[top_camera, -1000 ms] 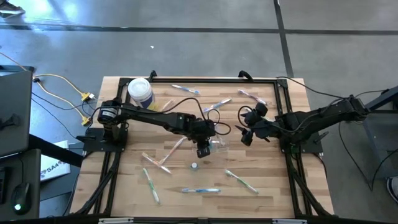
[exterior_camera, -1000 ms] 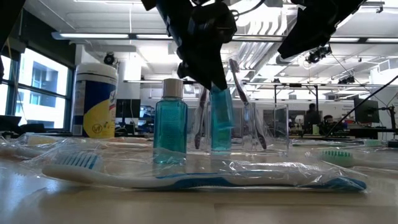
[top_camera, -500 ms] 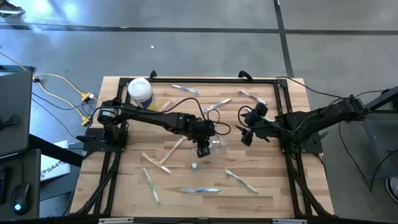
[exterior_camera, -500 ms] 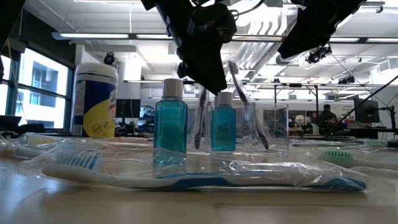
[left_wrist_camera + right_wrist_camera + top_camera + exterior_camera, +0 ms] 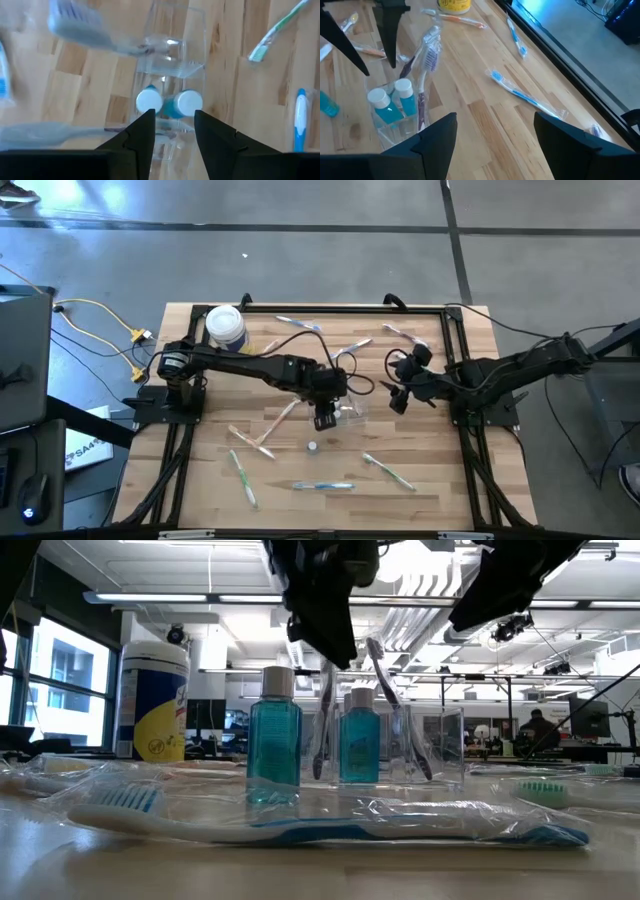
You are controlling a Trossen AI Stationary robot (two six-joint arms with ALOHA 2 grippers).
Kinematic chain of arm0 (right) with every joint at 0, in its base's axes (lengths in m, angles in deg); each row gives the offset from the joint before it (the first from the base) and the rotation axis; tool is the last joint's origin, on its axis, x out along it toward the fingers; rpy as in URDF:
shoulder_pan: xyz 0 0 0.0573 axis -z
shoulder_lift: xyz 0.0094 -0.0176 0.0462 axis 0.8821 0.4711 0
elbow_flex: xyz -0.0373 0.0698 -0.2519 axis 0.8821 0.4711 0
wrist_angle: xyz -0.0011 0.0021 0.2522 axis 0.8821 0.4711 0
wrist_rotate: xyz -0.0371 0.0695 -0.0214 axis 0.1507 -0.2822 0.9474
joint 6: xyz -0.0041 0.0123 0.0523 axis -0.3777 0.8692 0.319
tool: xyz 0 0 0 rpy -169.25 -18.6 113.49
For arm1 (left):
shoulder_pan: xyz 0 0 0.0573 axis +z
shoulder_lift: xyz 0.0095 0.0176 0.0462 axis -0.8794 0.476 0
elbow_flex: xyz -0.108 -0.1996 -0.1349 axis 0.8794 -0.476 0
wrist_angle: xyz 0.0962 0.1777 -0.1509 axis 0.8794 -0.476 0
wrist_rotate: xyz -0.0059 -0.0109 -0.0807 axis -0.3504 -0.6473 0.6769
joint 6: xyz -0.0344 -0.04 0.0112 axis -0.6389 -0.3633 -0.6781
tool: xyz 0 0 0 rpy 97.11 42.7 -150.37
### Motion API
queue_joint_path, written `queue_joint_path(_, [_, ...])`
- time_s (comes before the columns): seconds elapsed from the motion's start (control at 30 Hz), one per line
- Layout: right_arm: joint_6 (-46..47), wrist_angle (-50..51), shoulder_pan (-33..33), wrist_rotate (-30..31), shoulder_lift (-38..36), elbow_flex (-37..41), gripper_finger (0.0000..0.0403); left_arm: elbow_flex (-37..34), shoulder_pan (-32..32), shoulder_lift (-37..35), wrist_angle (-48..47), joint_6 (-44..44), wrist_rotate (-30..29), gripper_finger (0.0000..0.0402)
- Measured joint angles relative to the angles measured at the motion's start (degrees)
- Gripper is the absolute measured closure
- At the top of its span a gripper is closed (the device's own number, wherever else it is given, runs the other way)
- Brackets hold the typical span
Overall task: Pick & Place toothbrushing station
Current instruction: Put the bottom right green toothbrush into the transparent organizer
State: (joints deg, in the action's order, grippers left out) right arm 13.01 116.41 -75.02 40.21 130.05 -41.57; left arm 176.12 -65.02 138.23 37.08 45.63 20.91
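Left gripper (image 5: 172, 127) hovers over cup (image 5: 172, 65), fingers apart, empty; two bottles (image 5: 170, 102) stand inside, upright for station. Right gripper (image 5: 490, 132) wide, waits beside cup on counter (image 5: 430, 480).

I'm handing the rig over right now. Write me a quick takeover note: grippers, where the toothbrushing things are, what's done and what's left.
Left gripper: open, empty, hovering over the clear cup.
Right gripper: open, empty, waiting to the cup's right.
Done: two teal bottles and some toothbrushes stand in the cup at mid-table.
Left: one teal bottle on the table in front of the cup; wrapped toothbrushes scattered around the table.
White-lidded canister at the back left corner.
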Motion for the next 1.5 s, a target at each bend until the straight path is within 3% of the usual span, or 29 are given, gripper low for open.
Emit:
queue_joint_path(0.23, [2.09,4.57,-0.02,-0.24,-5.43,0.00,0.0144,5.90,-1.02,-0.08,-6.67,2.54,-1.22,0.0266])
queue_joint_path(0.43, [9.97,15.59,-0.02,-2.37,-9.57,0.00,0.0144,10.95,-2.82,-0.11,-17.00,4.04,-11.92,0.0266])
queue_joint_path(0.7, [12.52,21.39,-0.02,-19.82,-8.46,0.00,0.0144,12.39,-5.10,-1.32,-30.41,0.14,-20.68,0.0266])
queue_joint_path(0.83, [12.82,21.46,-0.02,-25.01,-6.64,0.00,0.0144,12.34,-6.59,-2.98,-37.20,-4.18,-26.47,0.0266])
queue_joint_path(1.07, [15.92,20.26,-0.65,-37.52,-0.88,0.00,0.0144,12.36,-9.90,-8.23,-42.93,-9.41,-27.52,0.0266])
queue_joint_path(1.23, [20.46,18.00,-4.27,-42.12,3.53,0.00,0.0144,12.34,-11.61,-12.10,-45.24,-11.70,-28.60,0.0266])
queue_joint_path(1.37, [24.83,13.70,-7.63,-45.65,6.49,0.00,0.0144,8.60,-13.36,-16.72,-44.54,-12.08,-28.81,0.0266])
queue_joint_path(1.5, [26.94,9.49,-10.21,-45.27,9.04,0.00,0.0144,-2.27,-14.64,-24.22,-40.34,-15.72,-29.88,0.0266])
